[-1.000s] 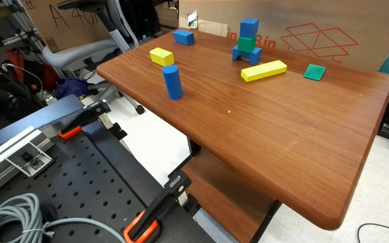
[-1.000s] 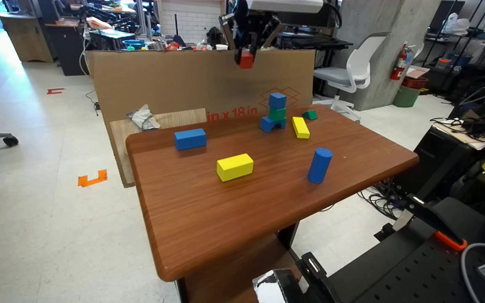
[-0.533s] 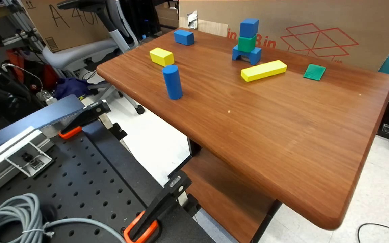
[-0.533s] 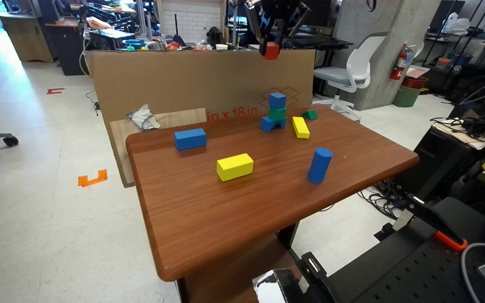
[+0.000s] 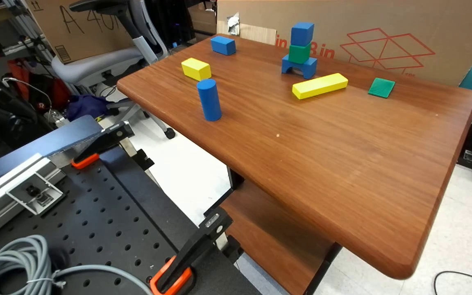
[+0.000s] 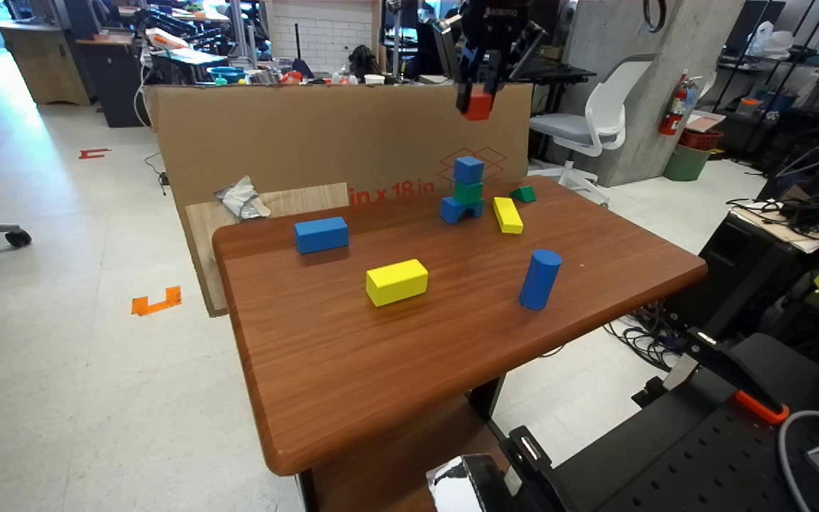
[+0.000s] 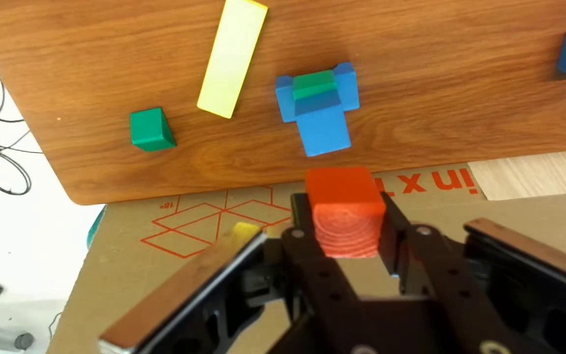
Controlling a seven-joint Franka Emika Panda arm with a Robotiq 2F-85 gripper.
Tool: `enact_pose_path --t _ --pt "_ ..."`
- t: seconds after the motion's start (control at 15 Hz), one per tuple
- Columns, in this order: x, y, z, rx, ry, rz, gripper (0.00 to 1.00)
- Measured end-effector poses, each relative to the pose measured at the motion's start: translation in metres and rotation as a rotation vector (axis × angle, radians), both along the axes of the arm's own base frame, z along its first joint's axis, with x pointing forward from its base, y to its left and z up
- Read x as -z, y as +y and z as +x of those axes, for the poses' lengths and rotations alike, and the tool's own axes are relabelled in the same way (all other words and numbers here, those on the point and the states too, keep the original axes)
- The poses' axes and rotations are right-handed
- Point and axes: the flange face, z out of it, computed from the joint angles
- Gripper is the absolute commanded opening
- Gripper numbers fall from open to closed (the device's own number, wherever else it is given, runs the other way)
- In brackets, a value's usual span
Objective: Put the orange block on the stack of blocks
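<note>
The tool (image 6: pixel 478 98) holds the orange block (image 7: pixel 344 216), raised higher than the stack of blocks (image 5: pixel 300 52)

The tool is clamped on the orange block, its fingers (image 7: pixel 307 250) against opposite sides. The block is a small orange-red cube; in the wrist view its upper face looks smooth and deeper in colour, the lower one paler, with curved wood grain.

In an exterior view, left to right, the brown wood-grain counter (image 6: pixel 296 334) carries a blue block (image 6: pixel 321 235) and a stubby yellow block (image 6: pixel 397 283), both below and left of the tool. Next comes the upright stack, below the tool and slightly left: blue cube (image 6: pixel 468 171) over green block (image 6: pixel 468 193) over blue arch (image 6: pixel 451 210). Below and right of the tool follow a long yellow block (image 6: pixel 507 215), a green wedge (image 6: pixel 523 194) and an upright blue cylinder (image 6: pixel 541 279). A cardboard sheet (image 6: pixel 296 135) stands behind the counter, mostly left of the tool; a pale chair (image 6: pixel 612 114) and a concrete pillar (image 6: pixel 665 43) are to its right.

The counter's left edge lies well apart from the tool. In the wrist view the edge by the cardboard runs past the stack and behind the held block. Open air shows between that block and the stack's top cube; their offset in depth I cannot tell.
</note>
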Motion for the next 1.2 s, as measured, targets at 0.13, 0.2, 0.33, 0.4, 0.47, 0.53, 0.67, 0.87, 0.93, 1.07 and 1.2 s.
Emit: enact_pose_path --t 0.13,0.2,0.33,0.4,0.47,0.53,0.67,0.87,0.93,1.07,1.2 --pt "0.004 0.0 -0.005 -0.001 0.008 0.0 0.08" --pt "0.006 0.0 -0.007 -0.001 0.009 0.0 0.08" --pt "0.011 0.0 -0.01 -0.006 -0.004 0.002 0.08" --pt "0.014 0.0 -0.012 -0.009 -0.014 0.003 0.08" --pt "0.016 0.0 -0.013 -0.011 -0.024 0.005 0.08" --pt "0.019 0.001 -0.014 -0.014 -0.035 0.007 0.08" --pt "0.022 0.001 -0.017 -0.017 -0.054 0.009 0.08" --pt "0.024 0.001 -0.018 -0.019 -0.075 0.012 0.08" --pt "0.024 0.001 -0.018 -0.019 -0.079 0.012 0.08" --pt "0.023 -0.001 -0.017 -0.018 -0.085 0.013 0.08" --pt "0.023 -0.003 -0.017 -0.014 -0.086 0.013 0.08"
